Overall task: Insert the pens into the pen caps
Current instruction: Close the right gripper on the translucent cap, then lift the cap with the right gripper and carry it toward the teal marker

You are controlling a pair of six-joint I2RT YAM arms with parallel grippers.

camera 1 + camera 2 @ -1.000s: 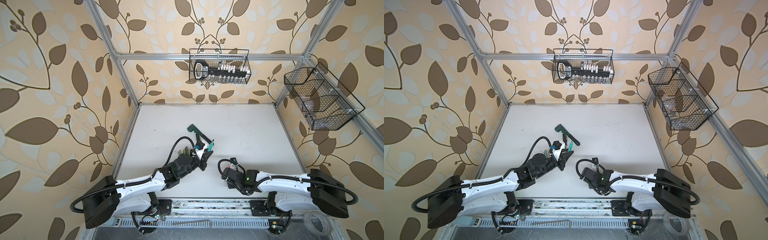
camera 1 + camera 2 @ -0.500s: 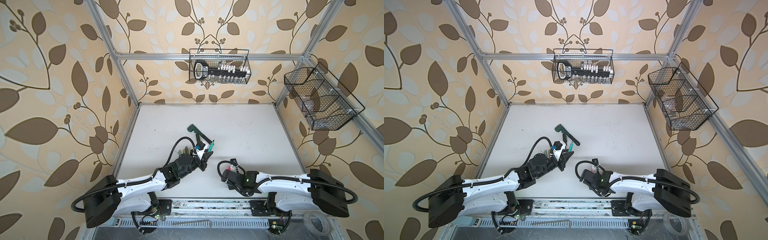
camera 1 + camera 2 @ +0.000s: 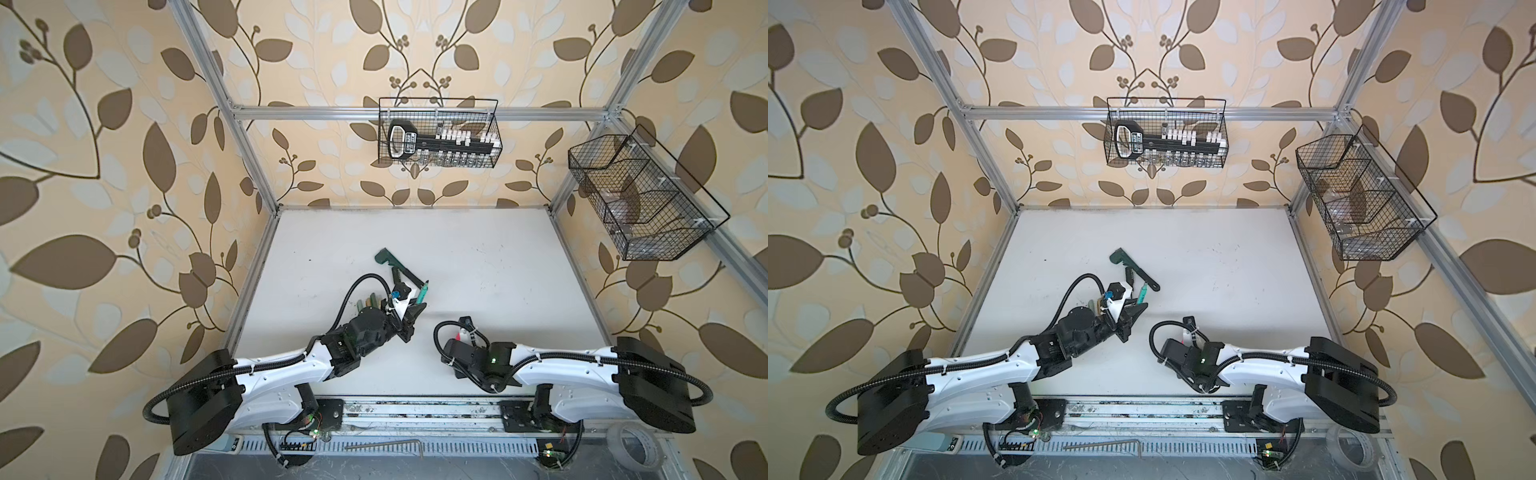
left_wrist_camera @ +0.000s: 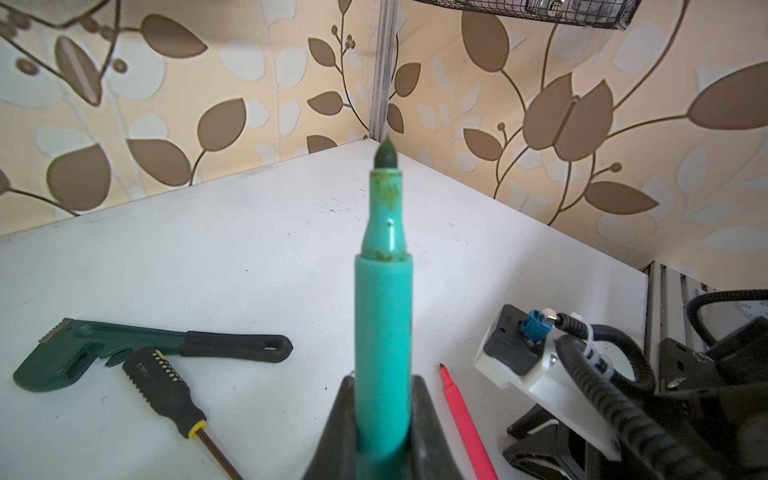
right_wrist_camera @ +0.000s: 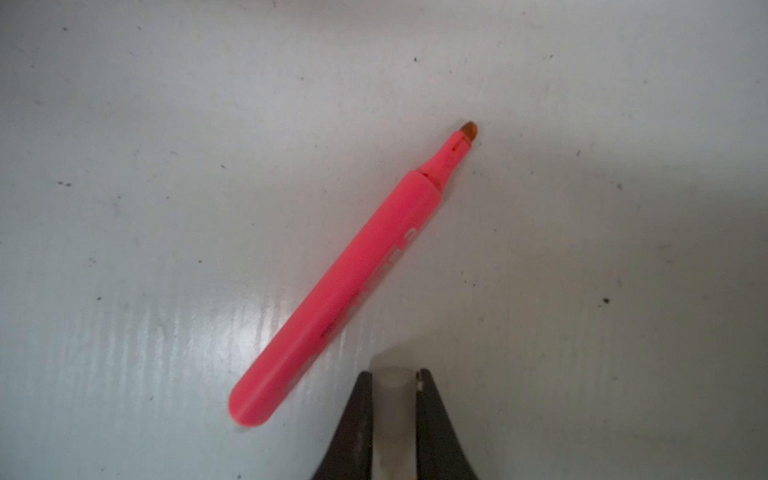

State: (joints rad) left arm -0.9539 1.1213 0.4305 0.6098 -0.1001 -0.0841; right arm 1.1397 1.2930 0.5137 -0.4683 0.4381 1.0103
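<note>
Nothing legible from where I stand. Pink pen (image 5: 349, 274): pale print along the barrel, too smeared to read. Screwdriver (image 4: 164, 392): small lettering on the black handle beside a row of yellow marks, can't make it out. Black tool (image 3: 415, 143) in the back basket (image 3: 497, 120): white label with dark print, too small to read.

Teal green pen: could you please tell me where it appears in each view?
Both top views: teal green pen mid-table, near the wrench handle.
Left wrist: centre of picture, clamped in the left gripper.
Right wrist: not in it.
Shared landmark: the wrench; right wrist lacks it.
</note>
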